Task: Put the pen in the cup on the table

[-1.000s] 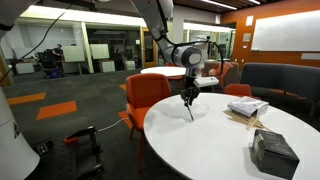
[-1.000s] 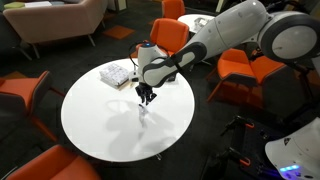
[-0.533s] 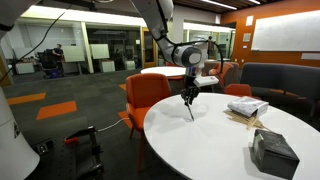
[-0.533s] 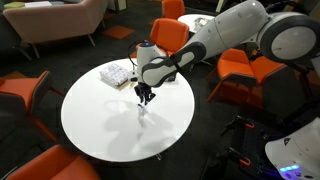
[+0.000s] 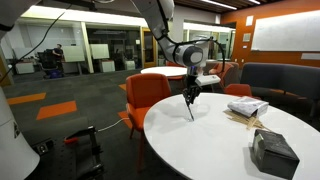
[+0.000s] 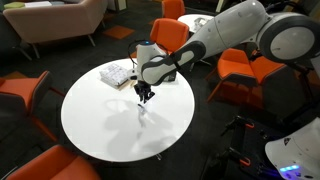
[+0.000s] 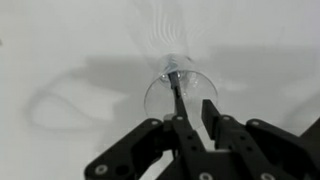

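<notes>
My gripper (image 7: 192, 108) hangs fingers-down over the large white round table (image 5: 215, 150), which also shows in the other exterior view (image 6: 100, 125). It is part open and not gripping the thin dark pen (image 7: 175, 86), which leans in the cup below the fingers (image 5: 190, 110). In the wrist view a clear glass cup (image 7: 158, 96) stands on the table directly under the gripper. The pen's lower end lies inside the cup's rim. In the second exterior view the cup can be made out faintly under the gripper (image 6: 146, 96).
A dark boxy object (image 5: 272, 150) and a white packet (image 5: 247, 107) lie on the table; the packet also shows at the far edge (image 6: 116, 73). Orange chairs (image 5: 148, 95) (image 6: 20, 95) ring the table. A smaller round white table (image 5: 165, 72) stands behind.
</notes>
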Robot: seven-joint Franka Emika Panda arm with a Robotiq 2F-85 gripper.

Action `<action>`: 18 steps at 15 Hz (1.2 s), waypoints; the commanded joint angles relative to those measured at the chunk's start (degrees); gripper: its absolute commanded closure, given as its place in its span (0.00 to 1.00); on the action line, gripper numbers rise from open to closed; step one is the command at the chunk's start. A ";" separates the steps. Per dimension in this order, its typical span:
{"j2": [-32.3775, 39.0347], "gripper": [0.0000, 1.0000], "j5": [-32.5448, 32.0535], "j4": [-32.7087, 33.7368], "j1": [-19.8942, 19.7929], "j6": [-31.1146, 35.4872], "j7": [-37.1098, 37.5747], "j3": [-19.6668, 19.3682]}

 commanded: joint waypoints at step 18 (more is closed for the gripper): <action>8.68 0.88 -1.39 9.74 1.29 -2.40 -1.38 0.78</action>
